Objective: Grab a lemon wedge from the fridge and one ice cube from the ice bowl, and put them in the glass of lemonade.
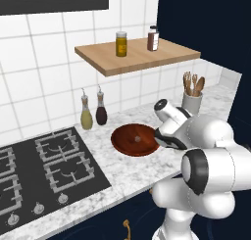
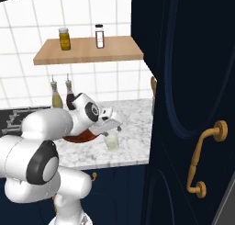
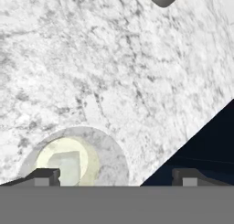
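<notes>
I have the pincer (image 3: pixel 114 177) poised right over the glass of lemonade (image 3: pixel 73 161), and in the hand view its two fingertips (image 3: pixel 45 176) stand wide apart with nothing between them. The glass sits just below and toward the left tip, on the marble counter (image 3: pixel 119 72) near its front edge. Inside the pale liquid I make out one squarish, pale block, which I judge to be the ice cube (image 3: pixel 68 166), so that half of the job looks done. I cannot see any yellow wedge in the glass; whether the lemon went in I cannot tell from here. If it did not, a trip to the fridge is still owed.

From the right base view the glass (image 2: pixel 111 141) stands directly under the hand. The ice bowl (image 1: pixel 135 138) lies to the left of the pincer, and I cannot make out what it holds.

My count: one glass, one bowl, one cube in the glass, two bottles (image 1: pixel 93 111) beyond the bowl, two jars (image 1: pixel 137 40) on the shelf (image 1: pixel 142 58) above, one utensil holder (image 1: pixel 192 99).
</notes>
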